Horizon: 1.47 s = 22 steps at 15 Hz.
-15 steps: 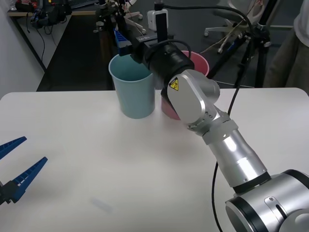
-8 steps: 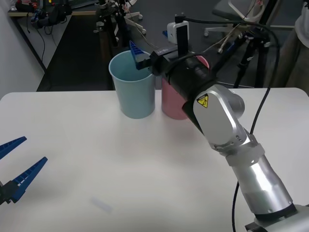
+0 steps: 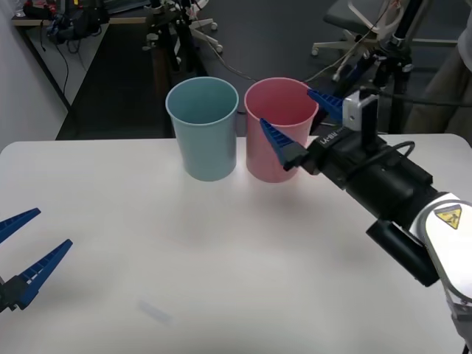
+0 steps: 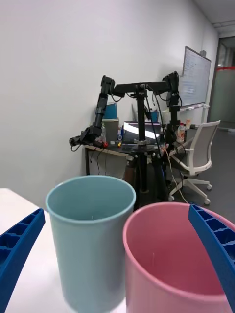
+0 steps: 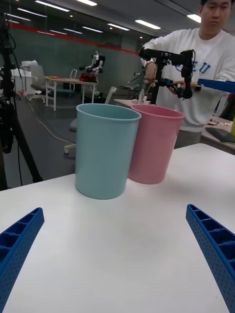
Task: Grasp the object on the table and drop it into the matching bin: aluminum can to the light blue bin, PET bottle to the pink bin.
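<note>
Right gripper (image 3: 301,122), fingers spread and empty, held level beside the pink bin (image 3: 280,129), pointing across it toward the light blue bin (image 3: 203,127); the bins touch at the table's (image 3: 221,258) far edge. Left gripper (image 3: 22,247), also spread and empty, low near the left side. The can cannot be located; judged from the empty fingers, possibly already dropped.

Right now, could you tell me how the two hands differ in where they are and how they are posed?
The right hand is raised beside the pink bin, fingers open; the left hand sits low at the table's near left edge, far from both bins. Both are open, blue-fingered and empty.
</note>
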Available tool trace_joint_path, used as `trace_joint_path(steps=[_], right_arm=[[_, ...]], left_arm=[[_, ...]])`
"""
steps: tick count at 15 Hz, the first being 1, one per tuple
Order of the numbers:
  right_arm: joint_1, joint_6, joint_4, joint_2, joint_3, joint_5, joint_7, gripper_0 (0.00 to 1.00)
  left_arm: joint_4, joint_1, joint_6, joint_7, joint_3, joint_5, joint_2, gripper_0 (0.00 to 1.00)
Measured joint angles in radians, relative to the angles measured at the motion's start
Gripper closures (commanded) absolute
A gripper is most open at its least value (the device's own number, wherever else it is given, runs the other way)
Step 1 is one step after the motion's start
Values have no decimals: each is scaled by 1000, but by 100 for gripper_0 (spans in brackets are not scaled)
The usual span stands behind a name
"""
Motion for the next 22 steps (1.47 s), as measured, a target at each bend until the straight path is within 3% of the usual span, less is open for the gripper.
trace_joint_path(steps=[5,11,16,22], right_arm=[[176,-293,-28,-33,-272,-298,277,0],[323,-630,86,-34,-551,-529,439,0],[432,-721,161,-53,-668,-623,449,0],[485,-721,166,-55,-686,-641,450,0]], left_arm=[[0,0,0,0,0,0,0,0],[0,0,0,0,0,0,0,0],[0,0,0,0,0,0,0,0],[0,0,0,0,0,0,0,0]])
